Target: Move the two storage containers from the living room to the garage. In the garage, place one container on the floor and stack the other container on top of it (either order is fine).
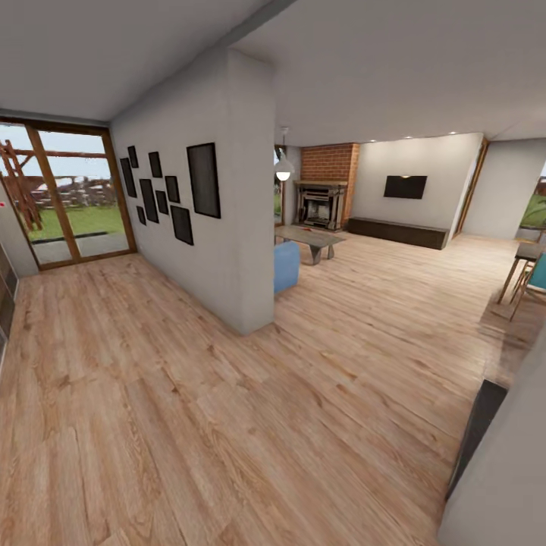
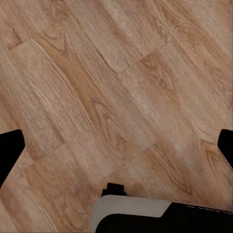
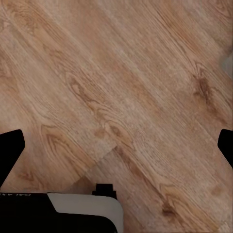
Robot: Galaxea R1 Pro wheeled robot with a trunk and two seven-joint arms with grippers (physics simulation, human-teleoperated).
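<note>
Light wood plank floor: runs from the robot outward through both rooms.

Partition wall: one, standing ahead between hallway and living room; carries nine dark frames, so far as can be counted.

Glass doors: wood-framed, far ahead on the left side, garden beyond.

Living room, ahead to the right past the partition:
- brick fireplace, one;
- dark screen on the back wall, one, above a long low cabinet;
- low grey table, one;
- blue sofa, one corner showing, just behind the partition's end;
- pendant lamp, one.

Storage containers: none can be made out.

Left gripper: fingers wide apart, nothing between them, plank floor beneath.

Right gripper: likewise wide, holding nothing, plank floor beneath.
</note>
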